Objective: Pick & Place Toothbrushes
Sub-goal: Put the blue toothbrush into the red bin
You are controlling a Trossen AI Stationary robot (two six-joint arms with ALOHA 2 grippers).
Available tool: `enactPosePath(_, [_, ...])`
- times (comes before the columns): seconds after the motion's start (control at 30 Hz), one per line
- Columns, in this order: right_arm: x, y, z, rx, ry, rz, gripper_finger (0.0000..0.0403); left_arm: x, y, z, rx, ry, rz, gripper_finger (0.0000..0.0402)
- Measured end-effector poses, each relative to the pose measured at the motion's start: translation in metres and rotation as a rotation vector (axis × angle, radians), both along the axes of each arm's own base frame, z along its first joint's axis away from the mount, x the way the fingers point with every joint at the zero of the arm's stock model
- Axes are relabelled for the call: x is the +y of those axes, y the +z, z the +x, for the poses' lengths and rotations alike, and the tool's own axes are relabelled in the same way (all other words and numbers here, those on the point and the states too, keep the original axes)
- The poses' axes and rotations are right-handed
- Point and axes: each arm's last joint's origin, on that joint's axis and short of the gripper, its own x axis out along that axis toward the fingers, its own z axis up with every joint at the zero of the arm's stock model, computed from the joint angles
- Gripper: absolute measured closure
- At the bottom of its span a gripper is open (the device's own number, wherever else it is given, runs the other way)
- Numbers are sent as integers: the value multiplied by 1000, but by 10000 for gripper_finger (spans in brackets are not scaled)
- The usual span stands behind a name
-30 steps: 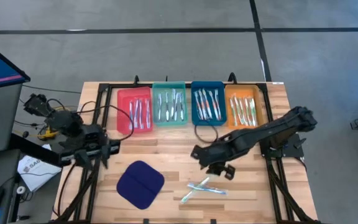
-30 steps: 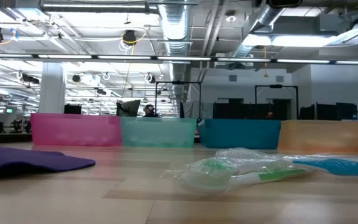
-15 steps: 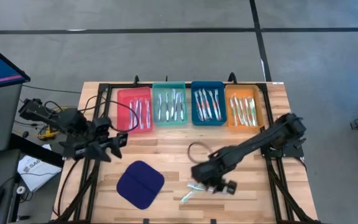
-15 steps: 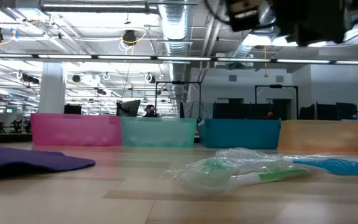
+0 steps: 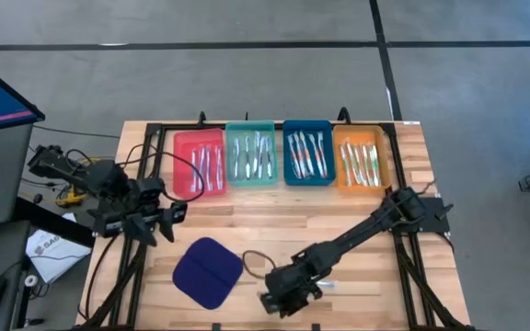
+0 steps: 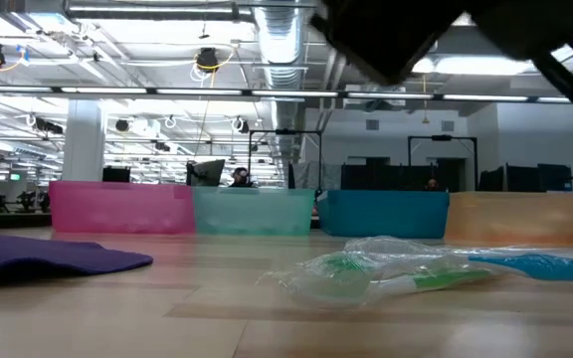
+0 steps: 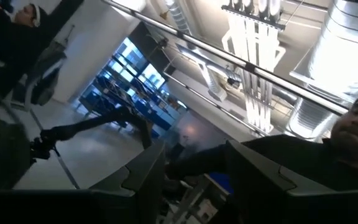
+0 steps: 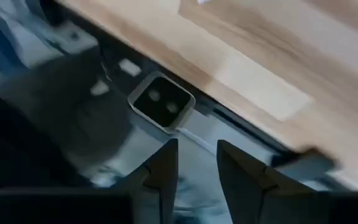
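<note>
A: State the position of the right pincer (image 5: 279,301).

B: It hovers over the near edge of the tabletop (image 5: 247,216), arm stretched long from the right side. In its wrist view the two fingers (image 8: 160,174) stand slightly apart with nothing between them: released, empty.

A: Where do the loose toothbrushes (image 6: 396,268) lie from it?

B: Just to its right and slightly farther from the near edge. The high view shows only a short end beside the arm; the low view shows two in clear wrappers, a green one and a blue one, flat on the wood. Their long axes appear to run roughly left to right, though the arm hides most of them.

A: Which arm is nearer?

B: The right, by judgement. The left pincer (image 5: 171,218) waits well apart at the left side, fingers parted and empty.

A: Containers?

B: Four trays in a row at the far edge: red tray (image 5: 179,173), teal tray (image 5: 230,131), blue tray (image 5: 289,129), orange tray (image 5: 341,136). Each holds several toothbrushes laid near to far. A dark blue pad (image 5: 207,272) lies left of the right pincer.
</note>
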Motion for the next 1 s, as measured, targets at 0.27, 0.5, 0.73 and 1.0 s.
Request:
enactPosePath(0.27, [6,8,-34,85,383,-198,297,5,-2,9,33,241,-54,238])
enactPosePath(0.5, [-4,11,-52,57,707,-442,297,7,-6,19,71,423,-73,238])
enactPosePath(0.73, [-11,10,-51,-40,861,-641,297,4,-13,30,115,471,-78,238])
enactPosePath(1.0, [-14,-7,-62,14,926,-707,256,-1,-14,36,109,462,-84,238])
